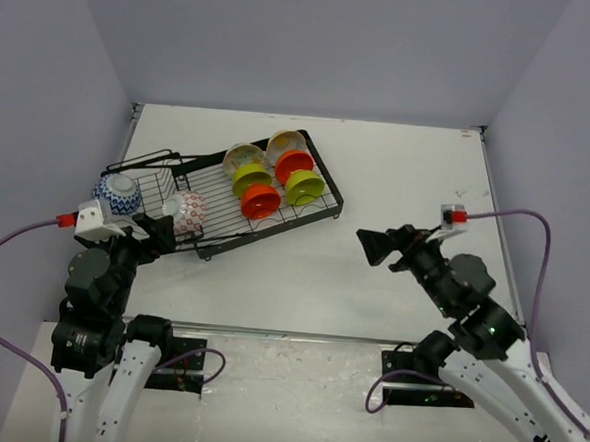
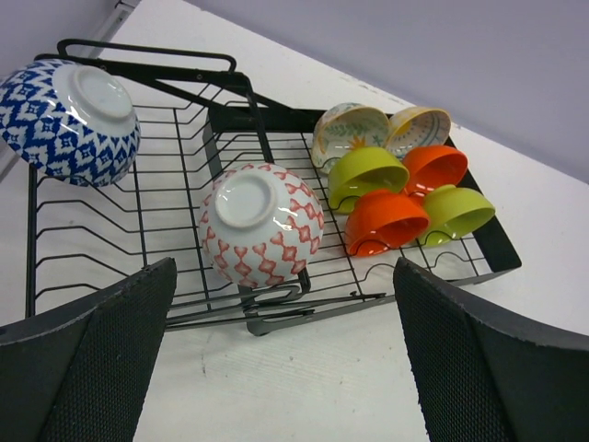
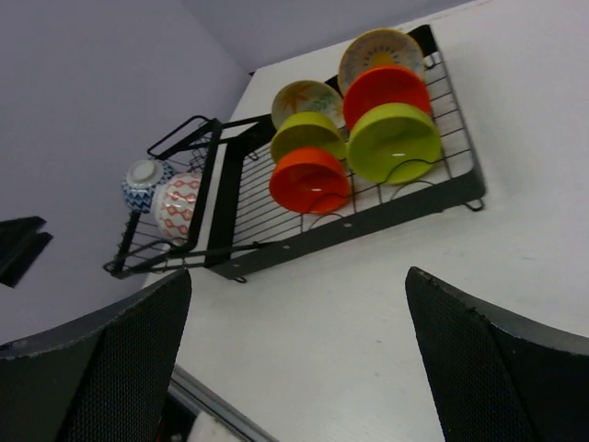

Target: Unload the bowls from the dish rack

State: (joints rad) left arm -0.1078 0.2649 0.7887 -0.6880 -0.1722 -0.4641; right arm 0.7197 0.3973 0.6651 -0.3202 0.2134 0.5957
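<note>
Black rack (image 1: pixel 217 191) holds all 8 bowls (image 1: pixel 261 201). The red-patterned bowl (image 2: pixel 260 224) sits just ahead of the left gripper (image 1: pixel 162 230), jaws spread and empty. The right gripper (image 1: pixel 373 248), also spread, is well apart.

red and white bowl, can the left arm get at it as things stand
Probably yes. The left tool is open and faces the red-and-white bowl, which sits at the near edge of the dish rack, with only the low front wires between them. No other bowl crowds it.
</note>
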